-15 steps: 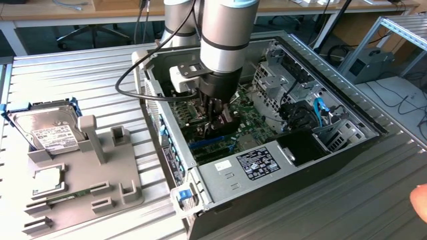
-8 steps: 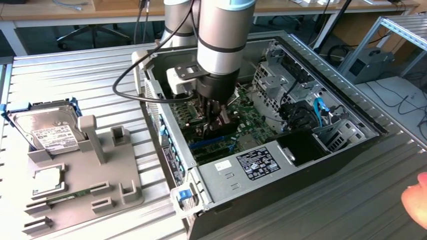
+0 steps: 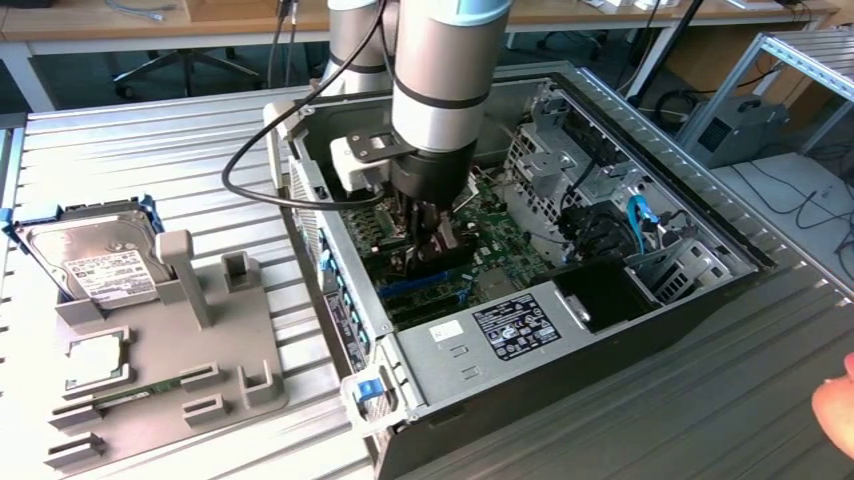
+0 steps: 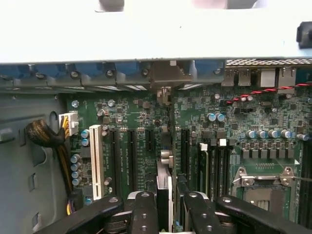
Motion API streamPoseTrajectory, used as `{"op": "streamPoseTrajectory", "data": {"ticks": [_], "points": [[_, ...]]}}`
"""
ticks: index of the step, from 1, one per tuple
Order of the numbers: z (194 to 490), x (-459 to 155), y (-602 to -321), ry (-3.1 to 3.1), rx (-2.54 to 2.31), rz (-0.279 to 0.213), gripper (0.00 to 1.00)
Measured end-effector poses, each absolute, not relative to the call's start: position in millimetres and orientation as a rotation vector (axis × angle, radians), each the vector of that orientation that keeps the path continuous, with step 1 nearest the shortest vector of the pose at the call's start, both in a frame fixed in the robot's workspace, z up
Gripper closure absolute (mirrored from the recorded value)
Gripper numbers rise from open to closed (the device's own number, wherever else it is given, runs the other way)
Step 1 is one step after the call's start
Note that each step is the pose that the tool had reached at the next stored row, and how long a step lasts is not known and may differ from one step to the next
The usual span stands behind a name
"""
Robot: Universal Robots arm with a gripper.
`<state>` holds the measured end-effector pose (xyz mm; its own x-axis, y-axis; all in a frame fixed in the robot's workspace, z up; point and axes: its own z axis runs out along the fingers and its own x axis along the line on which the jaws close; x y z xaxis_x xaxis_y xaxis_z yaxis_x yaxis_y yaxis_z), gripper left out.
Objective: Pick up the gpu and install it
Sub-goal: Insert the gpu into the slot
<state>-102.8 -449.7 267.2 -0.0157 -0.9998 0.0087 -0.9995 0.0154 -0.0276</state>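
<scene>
The black two-fingered gripper point(image 4: 165, 217) is pinching the thin green gpu card point(image 4: 164, 187) edge-on, holding it upright over the green motherboard point(image 4: 243, 126) among the black expansion slots point(image 4: 131, 156), inside the open grey computer case point(image 3: 694, 215) lying on the ribbed metal tabletop point(image 3: 147, 150).

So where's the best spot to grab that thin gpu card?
By its upper edge, from straight above. The gpu stands on edge over the motherboard slots, so the gripper can pinch its two flat faces, as it does here.
</scene>
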Motion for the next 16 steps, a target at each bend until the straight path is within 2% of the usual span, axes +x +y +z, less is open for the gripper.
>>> {"op": "streamPoseTrajectory", "data": {"ticks": [3,16], "points": [[267.2,-102.8,-450.1,2.219,-2.184,-0.017,0.74],[267.2,-96.3,-465.3,2.235,-2.169,-0.016,0.74]]}}
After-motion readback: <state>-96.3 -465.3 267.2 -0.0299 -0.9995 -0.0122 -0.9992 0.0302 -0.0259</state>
